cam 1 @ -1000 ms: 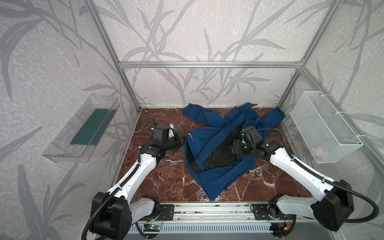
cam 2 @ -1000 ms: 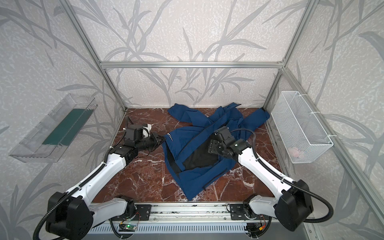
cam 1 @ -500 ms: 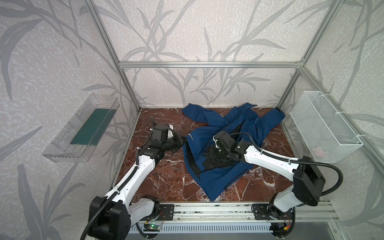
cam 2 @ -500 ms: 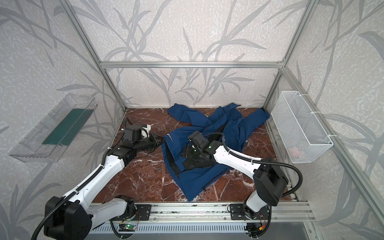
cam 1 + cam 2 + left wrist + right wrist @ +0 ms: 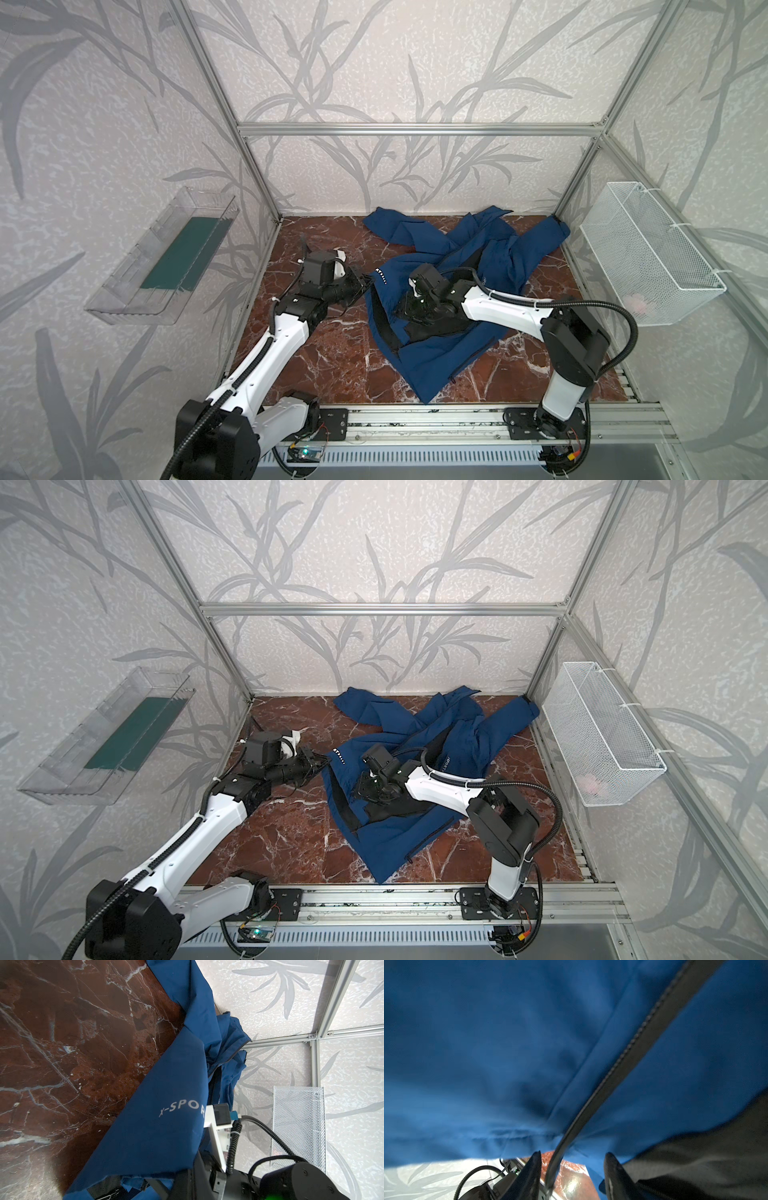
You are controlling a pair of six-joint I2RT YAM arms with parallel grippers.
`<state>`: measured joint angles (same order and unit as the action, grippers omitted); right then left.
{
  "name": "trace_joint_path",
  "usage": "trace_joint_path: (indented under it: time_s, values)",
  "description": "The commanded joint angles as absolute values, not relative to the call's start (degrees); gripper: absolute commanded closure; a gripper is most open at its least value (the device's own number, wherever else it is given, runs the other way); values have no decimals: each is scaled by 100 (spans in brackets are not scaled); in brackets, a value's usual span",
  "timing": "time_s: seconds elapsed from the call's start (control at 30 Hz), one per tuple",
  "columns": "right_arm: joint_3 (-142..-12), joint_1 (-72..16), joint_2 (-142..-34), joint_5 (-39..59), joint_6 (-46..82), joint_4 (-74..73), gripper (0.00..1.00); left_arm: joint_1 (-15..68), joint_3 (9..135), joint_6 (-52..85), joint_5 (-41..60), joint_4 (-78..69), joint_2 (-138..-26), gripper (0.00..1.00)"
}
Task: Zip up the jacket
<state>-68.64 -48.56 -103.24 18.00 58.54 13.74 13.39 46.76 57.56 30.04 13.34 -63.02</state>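
Containers first: clear plastic wall tray (image 5: 137, 286) on the left panel, holding a flat dark green sheet (image 5: 183, 253); white wire-mesh basket (image 5: 648, 249) on the right panel, holding a small pale pinkish thing (image 5: 636, 301) too indistinct to identify. Work surface: reddish-brown marble-patterned tabletop (image 5: 332, 353) with white veins, bounded at the near edge by a slotted aluminium rail (image 5: 415, 415) carrying both arm bases. Enclosure: silver aluminium frame bars (image 5: 415, 129) around grey-white panels printed with grey leaf sprays (image 5: 374, 62). Task object: large navy blue fabric jacket (image 5: 436, 361), crumpled and unzipped across the middle and back right of the tabletop, black lining (image 5: 440, 324) exposed at its centre, one sleeve reaching toward the back right corner, lower hem pointing toward the rail. White "X-SPOR" lettering (image 5: 182, 1108) legible in the left wrist view on a raised front panel. Left gripper (image 5: 365, 283) closed tight on the left edge of that panel, just beside the lettering. Right gripper (image 5: 572, 1153) low over the black lining, jaws apart, a dark zipper strip (image 5: 633, 1047) running between the two black fingers (image 5: 533, 1176) without visible contact to either.
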Motion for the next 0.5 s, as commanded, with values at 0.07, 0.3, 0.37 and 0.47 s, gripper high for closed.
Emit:
trace_joint_path:
  time_s: [0.07, 0.3, 0.37, 0.47]
  values:
    - [-6927, -4878, -10285, 1943, 5875, 1153, 81, 1301, 4575, 5713, 2928, 1432, -6106, 100]
    - [-6059, -4822, -9184, 1812, 5860, 702, 100, 1298, 4392, 5639, 2852, 1415, -6002, 54]
    - [-5850, -4778, -8893, 1787, 5830, 499, 100, 1307, 4470, 5502, 2717, 1711, -5931, 46]
    - [-5745, -4695, -8624, 1898, 5658, 246, 100, 1339, 4537, 5438, 2757, 1924, -5767, 42]
